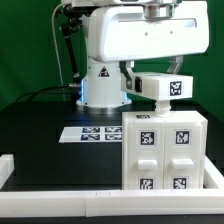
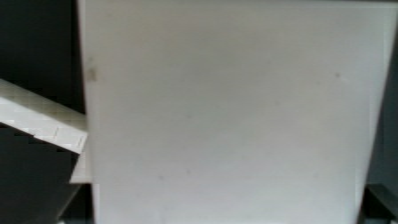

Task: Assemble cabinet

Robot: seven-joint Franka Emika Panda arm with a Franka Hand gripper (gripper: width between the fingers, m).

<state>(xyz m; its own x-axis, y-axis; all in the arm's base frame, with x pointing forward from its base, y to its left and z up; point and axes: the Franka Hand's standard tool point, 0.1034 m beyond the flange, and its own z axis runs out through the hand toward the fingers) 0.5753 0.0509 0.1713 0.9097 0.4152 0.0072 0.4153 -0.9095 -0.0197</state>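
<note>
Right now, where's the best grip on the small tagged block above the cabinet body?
Keep the grip on the small tagged block across its narrow width, from above. It lies level over the cabinet body, so its underside is blocked while its top is within reach, and it looks slim enough for two fingers. Whether it touches the body is unclear.

Marker board (image 1: 92,132) on black table (image 1: 38,135)

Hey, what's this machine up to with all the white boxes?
A white robot arm is putting a cabinet together. The big white cabinet body, bearing square tags, stands on the black table at the exterior view's right. A smaller tagged white block is just above its top, below the arm; it is held in the gripper.
</note>
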